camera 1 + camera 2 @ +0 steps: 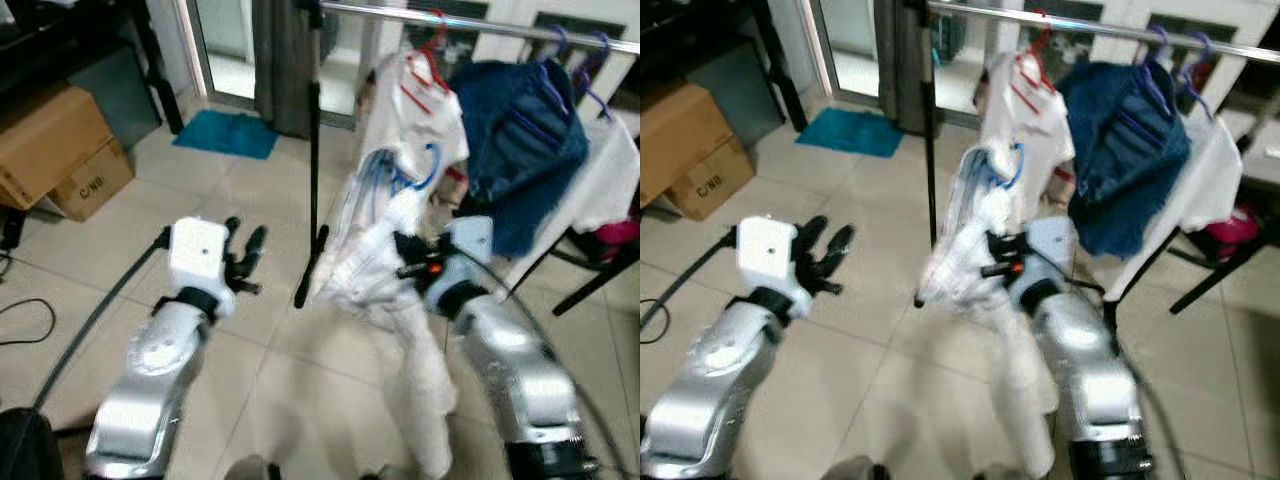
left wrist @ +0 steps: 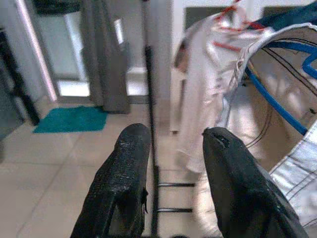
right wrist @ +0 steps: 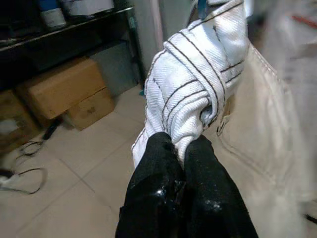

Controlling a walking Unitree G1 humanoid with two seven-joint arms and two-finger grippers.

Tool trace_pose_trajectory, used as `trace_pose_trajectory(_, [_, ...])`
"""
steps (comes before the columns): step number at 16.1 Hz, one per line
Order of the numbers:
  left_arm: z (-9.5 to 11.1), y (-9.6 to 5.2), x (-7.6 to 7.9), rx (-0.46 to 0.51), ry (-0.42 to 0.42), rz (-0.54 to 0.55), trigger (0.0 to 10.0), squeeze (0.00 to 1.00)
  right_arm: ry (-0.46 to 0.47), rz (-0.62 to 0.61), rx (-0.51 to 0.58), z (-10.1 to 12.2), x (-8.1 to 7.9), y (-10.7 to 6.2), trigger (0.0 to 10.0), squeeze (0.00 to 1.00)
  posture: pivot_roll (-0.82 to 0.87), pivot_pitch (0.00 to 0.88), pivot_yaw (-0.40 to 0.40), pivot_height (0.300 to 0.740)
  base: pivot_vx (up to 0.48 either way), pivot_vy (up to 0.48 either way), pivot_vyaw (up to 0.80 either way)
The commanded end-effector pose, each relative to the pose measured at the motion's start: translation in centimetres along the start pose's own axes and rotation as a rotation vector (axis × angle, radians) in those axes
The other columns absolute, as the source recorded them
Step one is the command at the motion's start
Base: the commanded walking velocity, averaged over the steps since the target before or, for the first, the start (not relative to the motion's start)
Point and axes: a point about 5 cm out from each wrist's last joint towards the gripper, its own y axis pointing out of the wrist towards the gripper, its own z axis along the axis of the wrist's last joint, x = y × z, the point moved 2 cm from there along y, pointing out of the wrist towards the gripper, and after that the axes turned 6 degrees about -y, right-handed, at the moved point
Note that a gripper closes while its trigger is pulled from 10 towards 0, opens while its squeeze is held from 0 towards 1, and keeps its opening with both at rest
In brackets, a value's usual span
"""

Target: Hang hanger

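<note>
Right tool (image 3: 185,148) is clamped on white garment (image 1: 375,260) with blue hanger (image 1: 425,175), held below rail (image 1: 480,25); rail lies above and ahead. Left tool (image 2: 173,148) is spread, empty.

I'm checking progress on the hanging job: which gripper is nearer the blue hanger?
Right. The right gripper is shut on the white garment hanging from the blue hanger; the left gripper hovers open short of the rack pole.
</note>
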Motion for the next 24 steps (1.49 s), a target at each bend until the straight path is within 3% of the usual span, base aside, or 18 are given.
trace_pose_trajectory(1, [0.31,0.09,0.16,0.012,0.002,-0.009,10.0,0.0,-0.027,0.009,0.088,1.95,0.07,0.18,10.0,0.0,-0.06,0.08,0.001,0.74,0.364,0.0,0.0])
trace_pose_trajectory(15, [0.16,0.08,0.33,0.013,0.0,-0.01,10.0,0.0,-0.018,0.0,0.087,2.05,0.28,0.41,10.0,0.0,-0.06,0.083,-0.007,0.74,0.369,0.0,0.0])
trace_pose_trajectory(18, [0.12,0.08,0.4,0.011,0.002,-0.015,10.0,0.0,-0.02,-0.001,0.078,1.9,0.28,0.32,10.0,0.0,-0.07,0.083,0.001,0.74,0.368,0.0,-0.69])
trace_pose_trajectory(24, [0.12,0.08,0.4,0.008,0.004,-0.021,10.0,0.0,-0.022,-0.006,0.088,2.03,0.26,0.3,10.0,0.0,-0.07,0.089,-0.003,0.74,0.371,0.0,0.0])
